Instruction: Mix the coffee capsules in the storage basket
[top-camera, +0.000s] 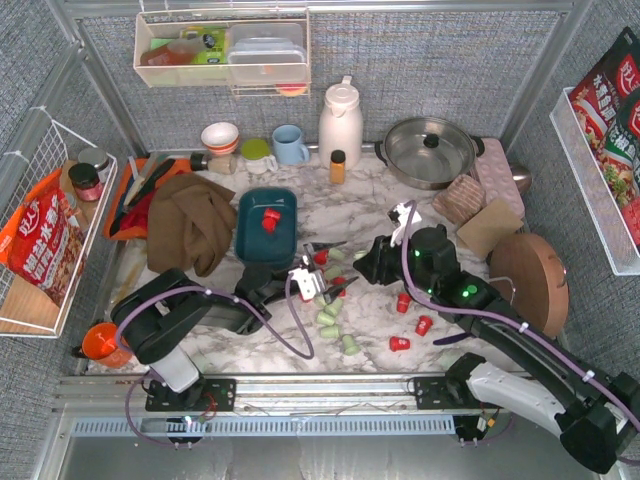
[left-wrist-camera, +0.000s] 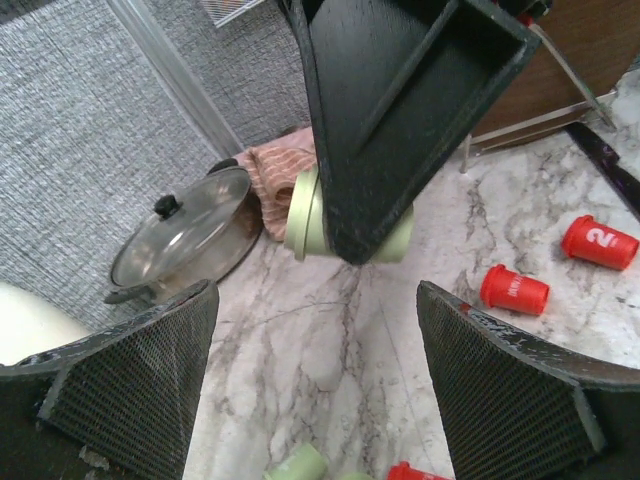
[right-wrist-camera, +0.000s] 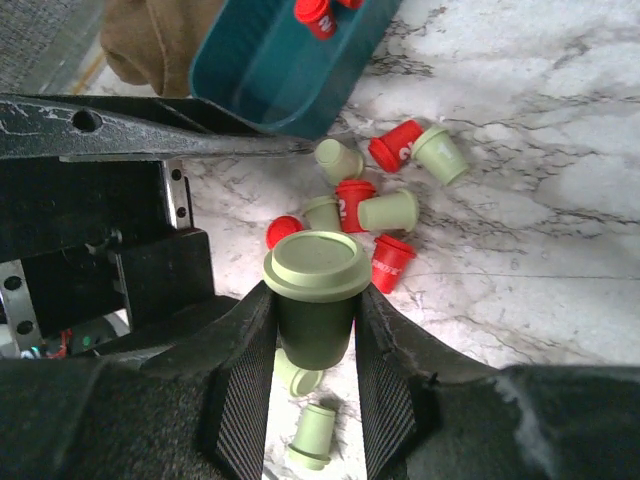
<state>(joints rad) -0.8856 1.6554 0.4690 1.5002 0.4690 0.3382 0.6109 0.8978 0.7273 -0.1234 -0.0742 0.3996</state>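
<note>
Closest to the arm bases, a bunch of green capsules (top-camera: 327, 318) and red capsules (top-camera: 400, 343) lie loose on the marble counter (top-camera: 370, 215). The left gripper (left-wrist-camera: 315, 340) hangs right over that pile, jaws wide apart with nothing in them. Just past it the right gripper (right-wrist-camera: 315, 300) has its jaws clamped on one green capsule (right-wrist-camera: 316, 268), lid end sticking out, and further back the teal basket (top-camera: 252, 240) sits beside a brown cloth (top-camera: 190, 225) with only a couple of red ones inside, with the lidded pot (top-camera: 430, 150) way at the back.
</note>
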